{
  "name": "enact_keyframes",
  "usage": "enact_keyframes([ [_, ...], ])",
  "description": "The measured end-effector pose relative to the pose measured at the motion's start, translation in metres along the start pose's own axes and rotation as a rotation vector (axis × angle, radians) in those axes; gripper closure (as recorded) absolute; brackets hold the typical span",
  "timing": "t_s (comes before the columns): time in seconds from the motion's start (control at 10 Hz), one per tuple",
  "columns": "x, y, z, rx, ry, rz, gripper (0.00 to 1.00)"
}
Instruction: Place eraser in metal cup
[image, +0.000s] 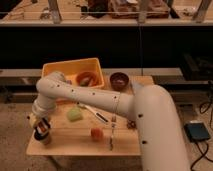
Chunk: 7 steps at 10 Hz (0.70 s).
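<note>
Below, one end effector, one metal cup

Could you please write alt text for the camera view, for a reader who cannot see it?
A white robot arm reaches across a small wooden table, its gripper at the front left corner over a small object. Also on the table: a yellow plastic bin, dark maroon bowl, pale green sponge, orange block and fork.
</note>
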Motion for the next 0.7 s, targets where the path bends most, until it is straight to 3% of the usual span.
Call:
enact_keyframes([
  [0.4,-0.0054,-0.0049,0.0115,0.048,-0.031,-0.017,0.98],
  [0.5,-0.0056,-0.0061,0.0116,0.055,-0.032,-0.019,0.92],
  [0.7,-0.0053,-0.0081,0.0115,0.063,-0.035,-0.025,0.7],
])
